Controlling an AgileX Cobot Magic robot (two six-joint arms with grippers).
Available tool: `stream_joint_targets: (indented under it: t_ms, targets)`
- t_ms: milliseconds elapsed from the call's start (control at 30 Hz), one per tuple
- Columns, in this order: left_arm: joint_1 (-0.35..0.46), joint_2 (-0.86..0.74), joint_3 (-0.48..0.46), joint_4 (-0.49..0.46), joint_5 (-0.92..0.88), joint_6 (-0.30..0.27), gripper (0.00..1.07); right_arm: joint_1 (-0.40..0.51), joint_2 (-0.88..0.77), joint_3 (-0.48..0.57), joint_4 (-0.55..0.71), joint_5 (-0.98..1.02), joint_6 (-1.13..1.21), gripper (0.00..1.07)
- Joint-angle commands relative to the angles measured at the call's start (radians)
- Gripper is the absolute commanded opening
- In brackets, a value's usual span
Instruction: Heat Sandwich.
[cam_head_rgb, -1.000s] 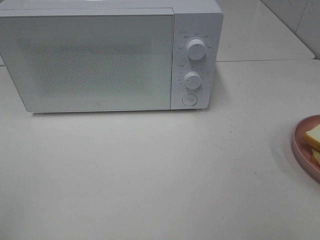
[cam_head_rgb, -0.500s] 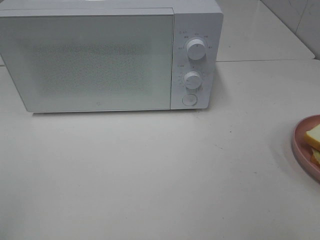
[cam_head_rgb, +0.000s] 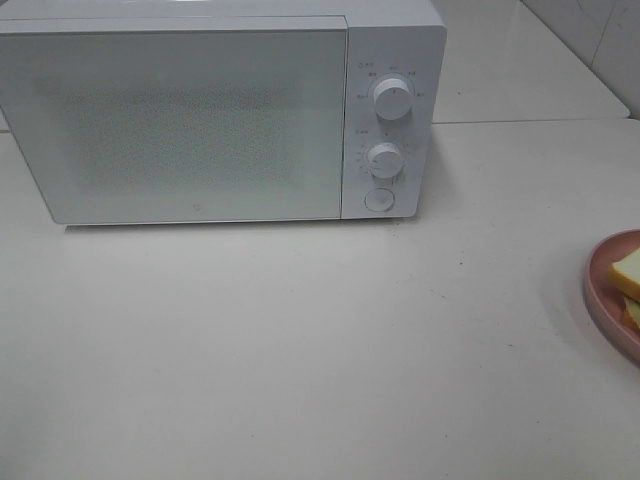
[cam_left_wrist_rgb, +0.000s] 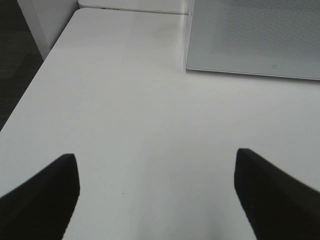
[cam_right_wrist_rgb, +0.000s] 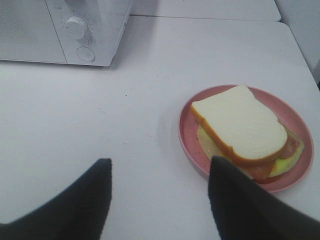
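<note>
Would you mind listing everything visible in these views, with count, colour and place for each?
microwave: one, white, at the back of the table, door closed
knobs: two, white, stacked on the microwave's control panel at its right end
round button: one, white, below the knobs
plate: one, pink, on the table toward its right edge
sandwich: one, white bread with a tan crust over pale yellow and red fillings, lying on the plate
table: one, white, under everything
left gripper: one, black fingers, open, above bare table near the microwave's door
right gripper: one, black fingers, open, above the table beside the plate
</note>
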Motion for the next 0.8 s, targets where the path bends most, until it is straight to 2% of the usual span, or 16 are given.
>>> stream_joint_targets:
  t_ms: [33,800]
  targets:
    - [-0.004,-0.023,0.003,0.005,-0.013,-0.010,0.80,0.000,-0.023,-0.001,-0.004,-0.012,-0.004,0.58]
    - [-0.004,-0.023,0.003,0.005,-0.013,-0.010,0.80,0.000,-0.023,-0.001,-0.004,-0.012,-0.004,0.58]
